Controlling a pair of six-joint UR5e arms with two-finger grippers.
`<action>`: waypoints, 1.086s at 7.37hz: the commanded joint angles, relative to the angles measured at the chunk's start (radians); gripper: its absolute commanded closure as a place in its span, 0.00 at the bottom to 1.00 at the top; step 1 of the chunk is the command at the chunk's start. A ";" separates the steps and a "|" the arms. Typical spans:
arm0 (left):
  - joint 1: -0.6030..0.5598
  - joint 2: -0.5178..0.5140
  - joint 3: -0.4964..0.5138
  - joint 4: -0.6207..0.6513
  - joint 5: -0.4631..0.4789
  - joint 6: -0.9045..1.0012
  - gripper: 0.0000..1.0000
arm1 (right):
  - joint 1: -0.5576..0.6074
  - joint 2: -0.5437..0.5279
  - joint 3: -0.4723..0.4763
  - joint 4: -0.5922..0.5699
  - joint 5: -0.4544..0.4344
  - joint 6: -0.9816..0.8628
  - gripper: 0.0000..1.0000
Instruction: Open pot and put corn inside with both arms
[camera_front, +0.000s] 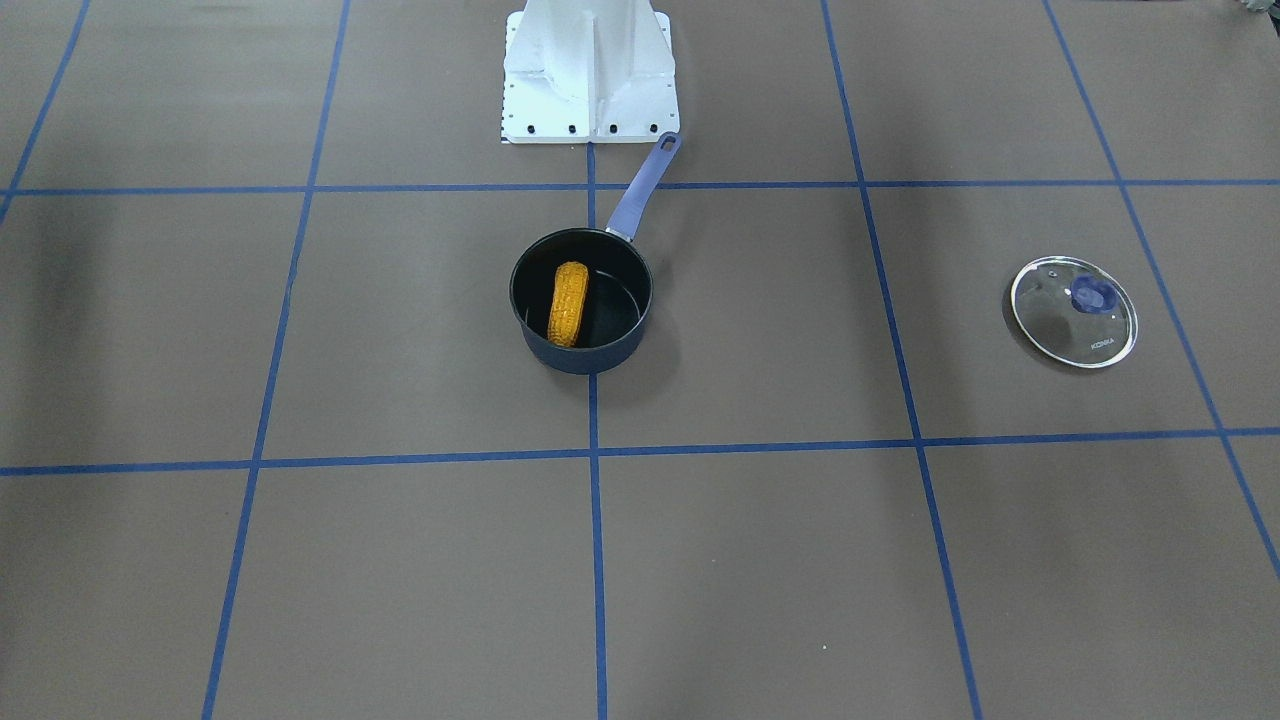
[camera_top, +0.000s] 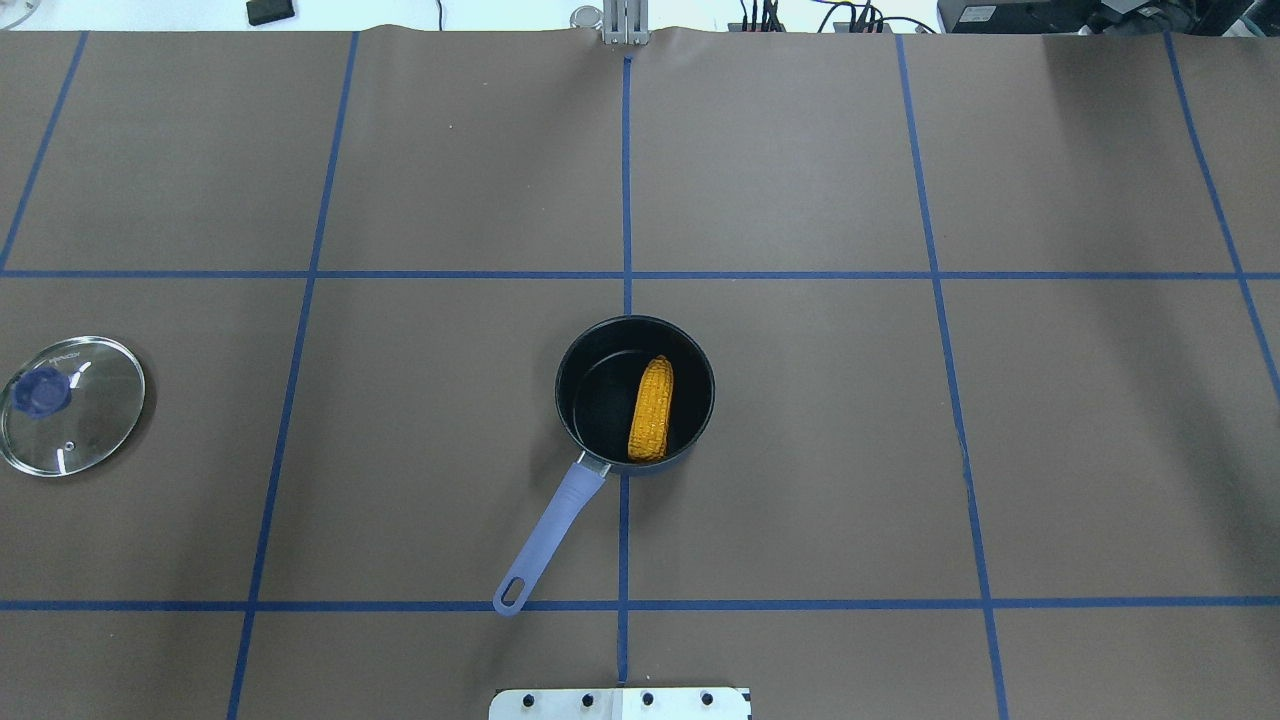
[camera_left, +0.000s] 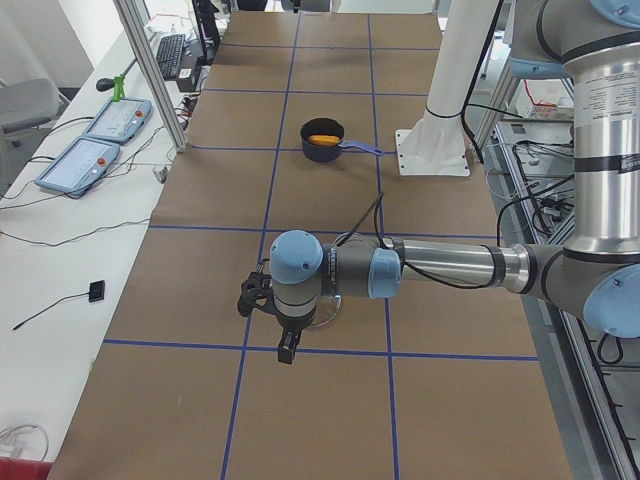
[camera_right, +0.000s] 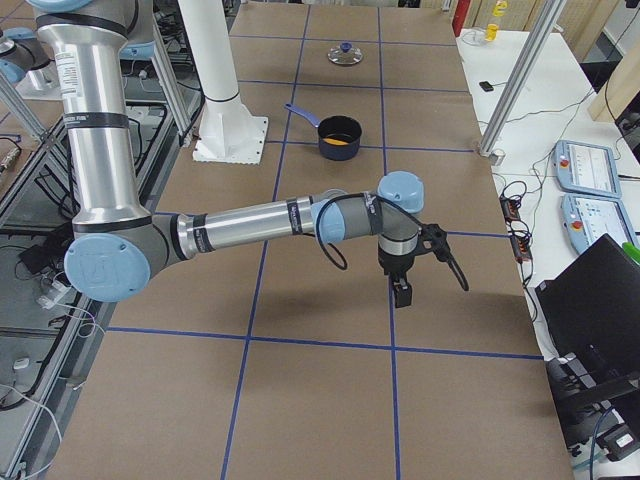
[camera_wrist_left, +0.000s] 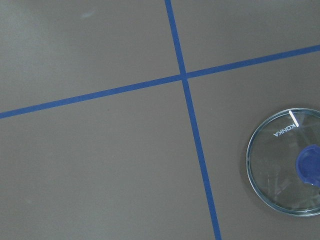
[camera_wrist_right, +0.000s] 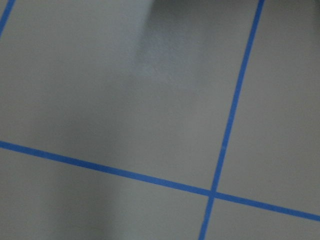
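Note:
The dark pot (camera_top: 634, 392) with a blue-purple handle stands open at the table's middle. The yellow-orange corn (camera_top: 651, 409) lies inside it, also in the front view (camera_front: 568, 303). The glass lid (camera_top: 70, 404) with a blue knob lies flat on the table far to the robot's left, also in the left wrist view (camera_wrist_left: 289, 162). The left gripper (camera_left: 250, 298) hangs above the table beside the lid. The right gripper (camera_right: 394, 283) hangs over bare table far to the robot's right. Both show only in the side views, so I cannot tell whether they are open or shut.
The robot's white mounting base (camera_front: 590, 75) stands behind the pot's handle (camera_front: 643, 187). Blue tape lines cross the brown table cover. Control pendants (camera_left: 95, 140) and cables lie on the white bench past the table's far edge.

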 joint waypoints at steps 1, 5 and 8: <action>0.000 0.002 0.000 0.001 0.000 -0.005 0.01 | 0.093 -0.130 0.038 0.001 0.009 -0.023 0.00; 0.000 0.010 0.000 0.001 0.000 -0.001 0.01 | 0.104 -0.146 0.026 -0.013 0.061 -0.014 0.00; 0.000 0.011 0.001 0.001 0.000 0.001 0.01 | 0.103 -0.148 -0.024 0.002 0.063 -0.020 0.00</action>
